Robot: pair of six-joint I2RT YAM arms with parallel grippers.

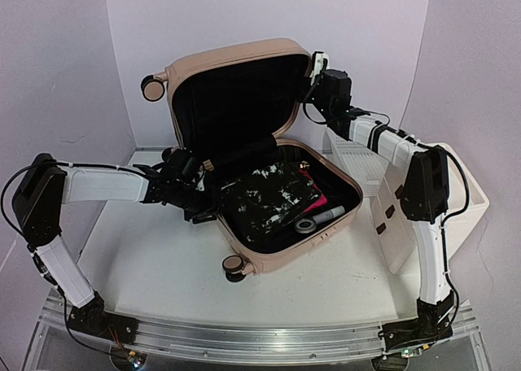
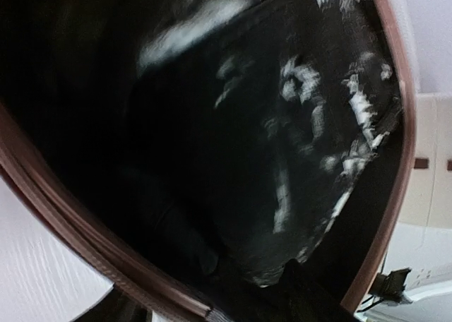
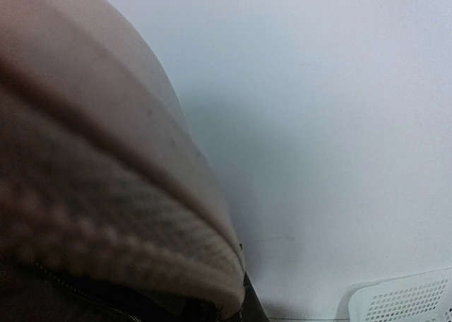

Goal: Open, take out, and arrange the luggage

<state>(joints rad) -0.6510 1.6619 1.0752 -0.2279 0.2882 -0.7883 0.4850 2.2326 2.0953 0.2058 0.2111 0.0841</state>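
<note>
Luggage (image 1: 281, 255) lies open in the middle of the tabletop (image 1: 163, 265). Its lower half is flat and its lid (image 1: 236, 55) is tipped up nearly upright behind it, so the black lining faces the top camera. One black wheel (image 1: 152, 87) sticks out at the lid's upper left, and another (image 1: 234, 265) sits at the near corner of the lower half.

My right gripper (image 1: 316, 64) is up at the lid's top right corner, touching the pink rim. Its fingers are pressed together. I cannot tell whether a thin bit of the edge or zipper is caught between them. The left part of my right wrist view is filled by the blurred curve of the shell (image 3: 106, 159), with the zipper line under it. A corner of the white mesh basket (image 3: 402, 301) shows at lower right.

My left gripper (image 1: 205, 198) reaches over the left rim of the lower half, just beside a black-and-white patterned bundle (image 1: 273, 194). It is dark against dark there, and my left wrist view is smeared. That view shows mostly the pinkish rim (image 2: 70, 223) and the patterned fabric (image 2: 311, 124), with the fingers only faint, but this gripper is about half open.

Beside the bundle, toward the right of the lower half, are a pink item (image 1: 319, 198), a grey ring-shaped roll (image 1: 306, 226) and a grey pen-like tube (image 1: 330, 216). To the right of the luggage, under my right arm, stands the white drawer cabinet (image 1: 391, 224).
</note>
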